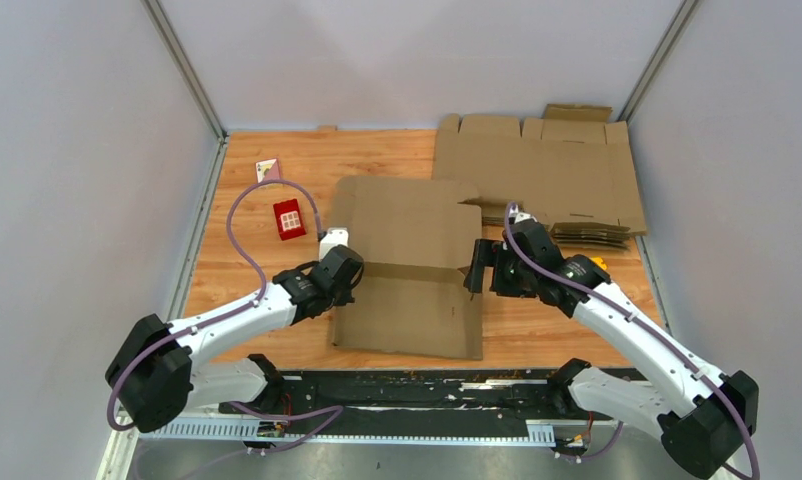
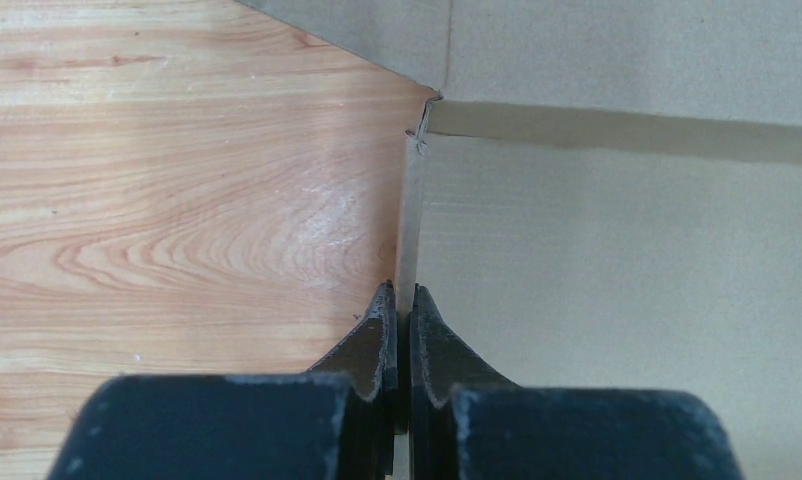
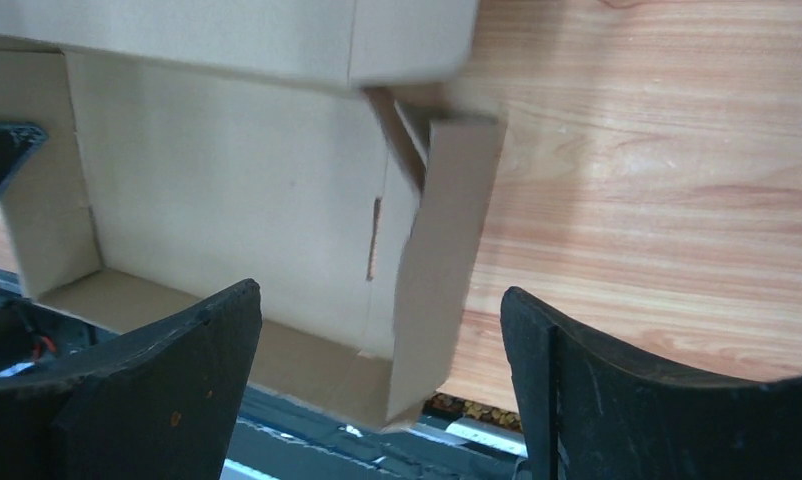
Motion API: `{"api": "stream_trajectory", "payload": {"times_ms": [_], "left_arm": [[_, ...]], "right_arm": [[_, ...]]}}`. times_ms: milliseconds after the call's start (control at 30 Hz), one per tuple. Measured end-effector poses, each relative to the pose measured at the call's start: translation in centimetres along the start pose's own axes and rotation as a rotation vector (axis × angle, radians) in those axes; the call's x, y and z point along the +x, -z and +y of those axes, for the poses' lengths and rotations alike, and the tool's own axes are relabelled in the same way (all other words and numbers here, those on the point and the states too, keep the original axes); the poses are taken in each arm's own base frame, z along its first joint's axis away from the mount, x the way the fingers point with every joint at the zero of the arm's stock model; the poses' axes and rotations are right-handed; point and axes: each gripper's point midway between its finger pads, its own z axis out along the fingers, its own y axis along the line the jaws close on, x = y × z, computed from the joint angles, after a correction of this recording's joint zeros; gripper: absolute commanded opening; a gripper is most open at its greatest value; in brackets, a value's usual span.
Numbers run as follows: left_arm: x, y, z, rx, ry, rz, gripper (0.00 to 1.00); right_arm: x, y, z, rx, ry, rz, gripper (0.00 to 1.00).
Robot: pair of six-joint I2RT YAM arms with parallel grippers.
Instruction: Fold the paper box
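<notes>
Left gripper (image 2: 401, 300): clamped shut on the thin, upright left flap of the paper box (image 1: 407, 265). Box flat on the wooden table (image 1: 377, 160), right of this gripper, between both grippers. Right gripper (image 3: 379, 295): spread wide, astride the box's raised right flap, not gripping. Beyond it, pile of flat cardboard sheets (image 1: 537, 170); beyond the left gripper, small red box (image 1: 289, 219).

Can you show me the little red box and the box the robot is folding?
small red box (image 1: 289, 219), top view, its top face.
paper box (image 1: 407, 228), top view, its flat far panel.
</notes>
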Motion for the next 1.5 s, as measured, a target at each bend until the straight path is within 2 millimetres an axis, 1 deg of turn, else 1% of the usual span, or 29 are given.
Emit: {"api": "stream_trajectory", "payload": {"times_ms": [100, 167, 200, 300, 333, 367, 433, 533, 733, 867, 1000, 1167, 1400, 1500], "left_arm": [[-0.2, -0.1, 0.1, -0.022, 0.070, -0.011, 0.00], [-0.2, -0.4, 0.3, -0.043, 0.132, -0.018, 0.00], [0.0, -0.5, 0.5, -0.056, 0.159, -0.019, 0.00], [1.0, -0.9, 1.1, -0.085, 0.207, -0.008, 0.00], [1.2, -1.0, 1.3, -0.092, 0.214, -0.007, 0.00], [1.3, -1.0, 1.4, -0.093, 0.221, -0.010, 0.00], [1.2, -0.9, 1.5, -0.087, 0.229, -0.019, 0.00], [0.7, -0.6, 1.6, -0.084, 0.233, -0.042, 0.00], [0.4, -0.5, 2.0, -0.095, 0.187, -0.055, 0.00], [0.6, -0.5, 2.0, -0.090, 0.161, -0.049, 0.00], [0.5, -0.5, 1.7, -0.070, 0.144, -0.045, 0.00], [0.5, -0.4, 1.6, -0.050, 0.125, -0.054, 0.00], [0.3, -0.3, 1.5, -0.037, 0.105, -0.064, 0.00], [0.2, -0.3, 1.5, -0.036, 0.097, -0.068, 0.00]], "right_arm": [[-0.1, 0.6, 0.3, 0.007, -0.068, 0.011, 0.88], [0.9, 0.5, 0.5, 0.003, -0.119, 0.049, 0.87], [1.6, 0.3, 0.5, -0.005, -0.146, 0.070, 0.87], [5.3, -0.4, 0.2, -0.004, -0.196, 0.162, 0.86], [6.1, -0.4, 0.1, -0.001, -0.203, 0.182, 0.85], [6.9, -0.4, 0.1, -0.001, -0.207, 0.198, 0.84], [7.3, -0.3, 0.3, -0.009, -0.207, 0.206, 0.83], [7.1, -0.6, 0.6, 0.001, -0.190, 0.202, 0.83], [5.7, -2.5, -0.3, 0.147, -0.121, 0.185, 0.83], [6.0, -3.4, -1.0, 0.197, -0.088, 0.196, 0.82], [5.9, -4.1, -1.6, 0.232, -0.053, 0.183, 0.83], [5.8, -4.9, -3.0, 0.309, -0.017, 0.174, 0.82], [4.8, -5.0, -4.9, 0.398, -0.061, 0.125, 0.81], [3.9, -4.3, -6.1, 0.442, -0.095, 0.080, 0.80]]}}
